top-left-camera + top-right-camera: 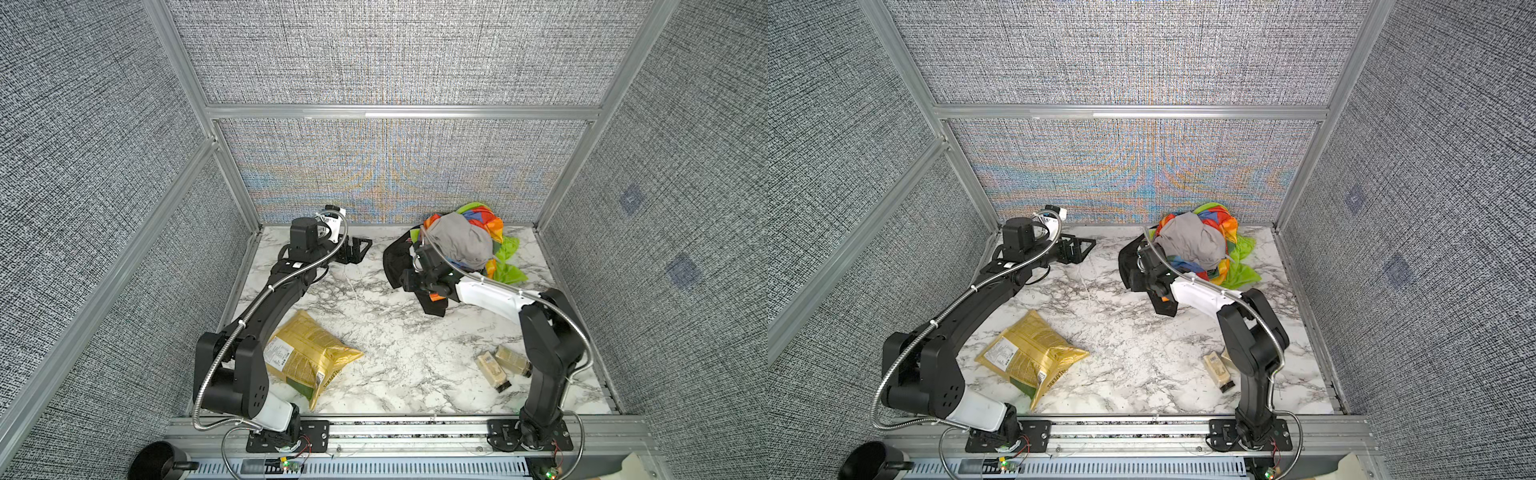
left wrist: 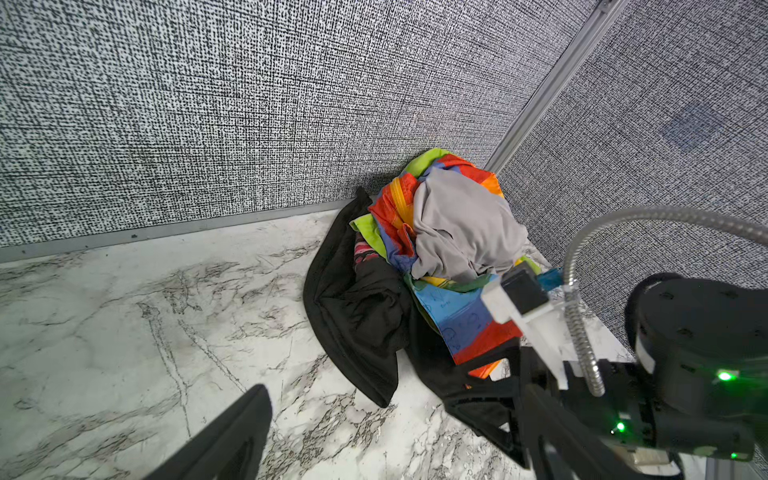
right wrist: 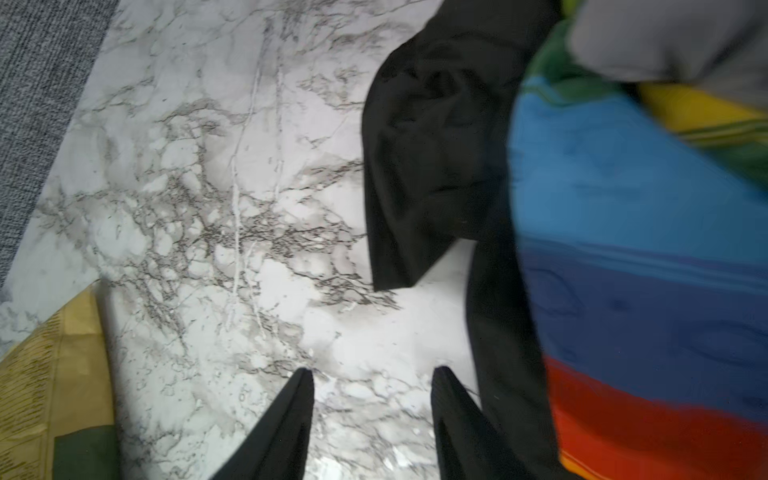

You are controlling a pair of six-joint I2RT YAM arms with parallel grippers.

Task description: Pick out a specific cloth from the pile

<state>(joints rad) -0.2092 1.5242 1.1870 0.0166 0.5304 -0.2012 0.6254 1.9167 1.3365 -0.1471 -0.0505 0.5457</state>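
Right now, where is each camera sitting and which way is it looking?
Top views: high above the front rail, looking down at the table and the pile by the back wall; both arms show.
Left wrist: on the left arm, looking across the table at the pile; both left fingers show, plus the right arm.
Right wrist: on the right arm, looking down at the black cloth; both right fingers show, apart.
Shared: both wrist views show the black cloth and rainbow-striped cloth.
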